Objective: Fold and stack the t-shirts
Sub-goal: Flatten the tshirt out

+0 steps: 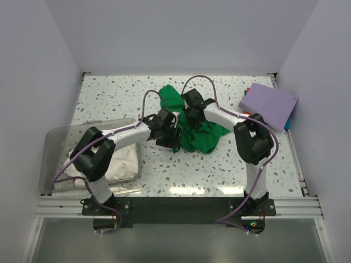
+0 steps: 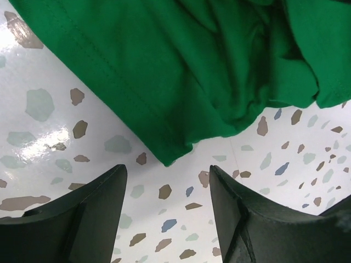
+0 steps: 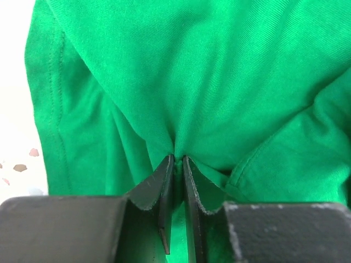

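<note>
Surface: a white table (image 1: pixel 109 98) speckled with grey and brown flecks, closed in by plain pale walls on three sides.
Green t-shirt (image 1: pixel 203 138): crumpled in a heap at the table's middle, reaching toward the far edge; not spread flat and not folded.
Right gripper (image 3: pixel 176 164): clenched on a pinch of the green cloth, jaws nearly together with fabric gathered into creases between them.
Left gripper (image 2: pixel 167 175): released, jaws wide apart over bare table, just beside the heap's left edge; a hemmed corner of the shirt points into the gap but no cloth sits between the fingers.
Lavender t-shirt (image 1: pixel 269 103): a flat, tidy rectangle at the far right corner, apparently already folded.
White t-shirts (image 1: pixel 123 161): bundled loosely in the clear plastic bin (image 1: pixel 60 142) at the near left corner, under the left arm; how many there are cannot be told.
Done so far: by the look of it, one shirt folded and set aside as the base of a stack.
Left to do: the green shirt probably needs its second corner caught, then spreading, folding and placing on the lavender one; the white ones appear untouched.
Stage: early, roughly a first third at best.
</note>
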`<state>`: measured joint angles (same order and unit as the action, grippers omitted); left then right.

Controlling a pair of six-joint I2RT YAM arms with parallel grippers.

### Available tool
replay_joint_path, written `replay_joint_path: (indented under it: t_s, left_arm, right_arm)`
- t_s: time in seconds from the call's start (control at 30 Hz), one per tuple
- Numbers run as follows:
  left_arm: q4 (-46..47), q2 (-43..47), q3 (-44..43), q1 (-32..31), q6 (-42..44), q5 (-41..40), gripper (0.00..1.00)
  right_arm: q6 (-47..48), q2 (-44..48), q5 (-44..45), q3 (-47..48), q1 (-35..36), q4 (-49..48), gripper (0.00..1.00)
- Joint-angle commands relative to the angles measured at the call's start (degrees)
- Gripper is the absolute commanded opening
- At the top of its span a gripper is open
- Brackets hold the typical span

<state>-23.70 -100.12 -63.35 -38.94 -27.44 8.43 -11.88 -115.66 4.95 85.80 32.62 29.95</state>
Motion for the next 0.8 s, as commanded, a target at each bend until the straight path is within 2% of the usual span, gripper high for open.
replay_joint_path:
  t_s: [0.0,0.17,0.47,0.67,0.77]
  left_arm:
    - [-1.96,-1.22,-2.21,-0.26,0.2,-1.13,0.66]
    - [-4.94,-4.91,-4.49,-1.4,-0.86,-4.28,0.65]
    - [-2.31,-7.64,-5.29,-2.11,-1.56,-1.75,0.64]
    - [-2.93,-10.01,-4.41,-2.2,-2.09,0.01,0.55]
    - [-3.36,-11.06,-4.76,-2.28,-2.09,0.36,0.42]
  right_arm:
    - [-1.74,5.7,-0.91,0.33,0.07,1.07,0.16]
    - [-2.71,7.46,-1.17,-0.98,0.16,0.46,0.22]
    - [-3.15,7.11,-1.96,-2.04,-0.01,-0.07,0.2]
    - [-3.59,7.72,-1.09,-1.87,-0.1,0.28,0.15]
    - [-3.85,8.25,-0.38,-1.78,-0.45,0.81,0.15]
